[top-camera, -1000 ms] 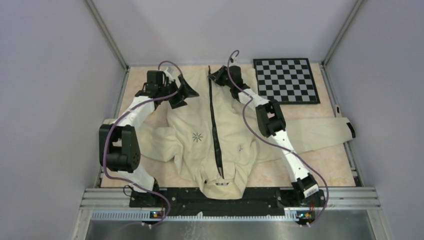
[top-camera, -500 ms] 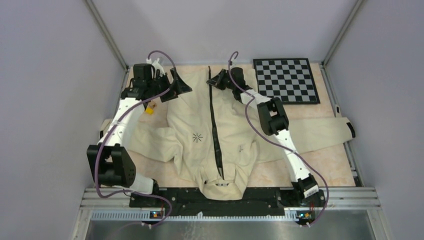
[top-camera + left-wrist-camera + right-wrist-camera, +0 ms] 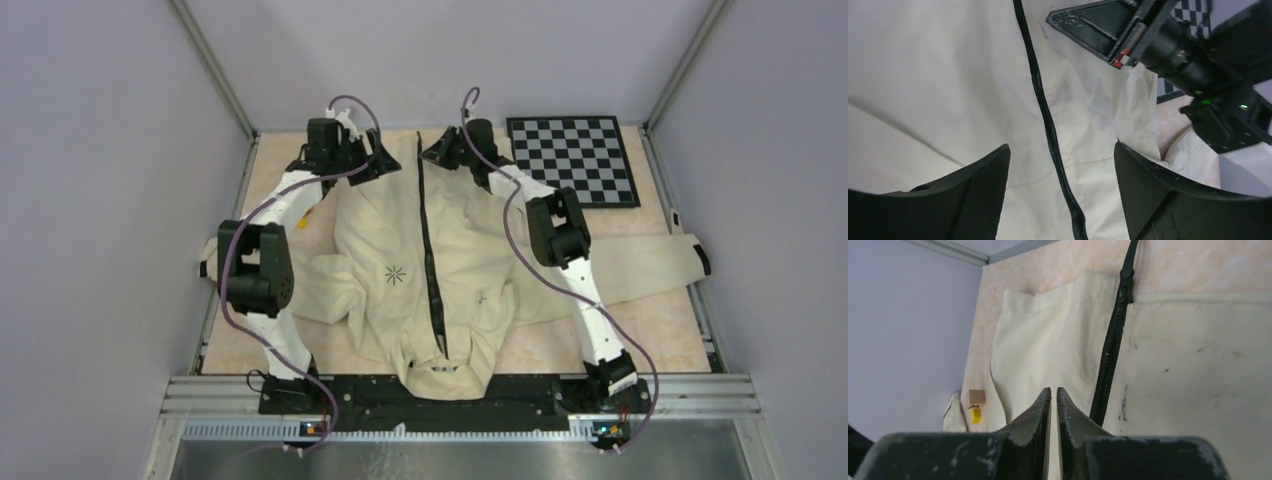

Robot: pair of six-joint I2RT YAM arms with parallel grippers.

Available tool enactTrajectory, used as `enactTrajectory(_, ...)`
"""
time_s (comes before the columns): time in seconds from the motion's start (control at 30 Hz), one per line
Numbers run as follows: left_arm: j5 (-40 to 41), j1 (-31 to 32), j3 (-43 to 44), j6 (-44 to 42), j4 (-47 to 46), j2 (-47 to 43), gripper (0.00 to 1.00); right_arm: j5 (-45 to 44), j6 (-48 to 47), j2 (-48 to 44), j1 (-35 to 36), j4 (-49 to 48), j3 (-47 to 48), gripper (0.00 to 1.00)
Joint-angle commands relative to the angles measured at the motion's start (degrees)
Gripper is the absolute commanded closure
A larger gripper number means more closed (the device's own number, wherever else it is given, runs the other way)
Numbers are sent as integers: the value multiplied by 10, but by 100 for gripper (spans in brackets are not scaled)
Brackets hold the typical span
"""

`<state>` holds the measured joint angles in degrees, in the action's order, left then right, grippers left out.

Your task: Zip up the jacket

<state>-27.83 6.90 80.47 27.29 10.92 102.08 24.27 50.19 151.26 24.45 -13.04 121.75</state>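
Cream fabric covers most of the pale marbled bench [image 3: 650, 335]. The jacket [image 3: 470, 260] lies flat on its back, with the collar toward the arm bases and the hem at the far edge. One sleeve is stretched out to the right and the other is stretched out to the left. Spread this way, the front panels lie level and the closure runs as one straight line away from the robot, which probably makes it easier to work along.

A checkerboard [image 3: 572, 160] sits in the far right corner and looks unrelated to the job.

The left arm [image 3: 255, 270] and the right arm [image 3: 560, 235] both reach to the hem, one on each side of the black zipper [image 3: 428, 240]. This looks like the usual split, where one side pins the cloth and the other works the closure.

In the left wrist view the left jaws stand wide above the fabric, with the zipper [image 3: 1040, 85] running between them. They hold nothing and seem lined up to come down around it.

The right jaws are pressed almost together, low over the panel just beside the zipper [image 3: 1113, 340] near the hem. I cannot tell whether any cloth is pinched between them.

The teeth look joined along the stretch I can see, but I cannot pick out the slider, so progress is hard to judge.

The small starburst logo [image 3: 396, 274] faces up, which confirms the front is uppermost.
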Motion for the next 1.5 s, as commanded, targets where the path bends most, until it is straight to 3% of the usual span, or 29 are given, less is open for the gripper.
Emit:
enactTrajectory(0.0,30,31,77,-6,-94,77,22,-67,-98,-56,-10,85,49,90)
enactTrajectory(0.27,108,66,170,-37,-170,207,30,-87,-172,-75,-22,136,45,84)
enactTrajectory(0.5,212,79,216,-61,-164,275,31,-82,-197,-81,-21,141,16,79)
enactTrajectory(0.63,259,81,229,-31,-195,306,34,-78,-256,-85,-21,138,24,70)
enactTrajectory(0.77,271,83,270,-5,-209,346,36,-82,-334,-75,-26,157,64,60)
enactTrajectory(1.03,301,91,355,11,-177,413,32,-10,-371,-42,-48,205,145,59)
enactTrajectory(1.27,272,89,439,-69,-159,456,57,-26,-393,-77,-40,173,126,51)
enactTrajectory(1.33,236,89,446,-77,-163,463,56,-26,-384,-74,-39,172,125,51)
enactTrajectory(1.47,236,91,463,-81,-156,473,44,-28,-370,-77,-39,172,123,51)
